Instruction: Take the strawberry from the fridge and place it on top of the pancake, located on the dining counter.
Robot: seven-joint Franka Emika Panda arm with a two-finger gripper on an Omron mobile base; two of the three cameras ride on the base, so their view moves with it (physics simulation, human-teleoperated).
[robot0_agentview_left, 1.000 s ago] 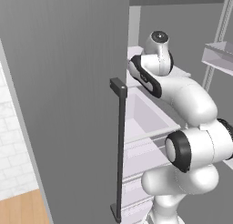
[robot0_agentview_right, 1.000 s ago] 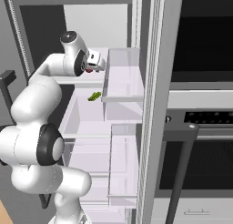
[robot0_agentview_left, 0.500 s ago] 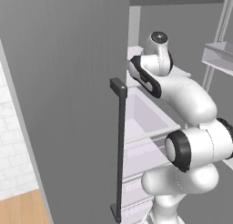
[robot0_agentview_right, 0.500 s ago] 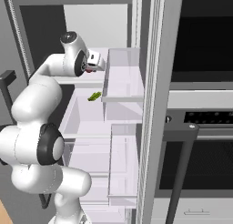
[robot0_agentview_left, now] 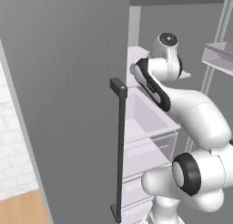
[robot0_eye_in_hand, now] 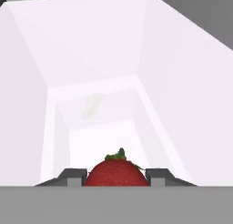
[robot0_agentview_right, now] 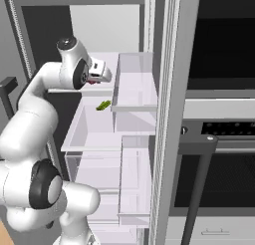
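A small green item [robot0_agentview_right: 103,105] lies on a white shelf; a dark oven [robot0_agentview_right: 219,154] stands at right.

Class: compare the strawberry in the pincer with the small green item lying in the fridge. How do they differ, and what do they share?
The strawberry is red and rounded; the green item is green and elongated. The strawberry sits between the pincer fingertips; the green item lies loose on a shelf. Both are inside the open fridge.
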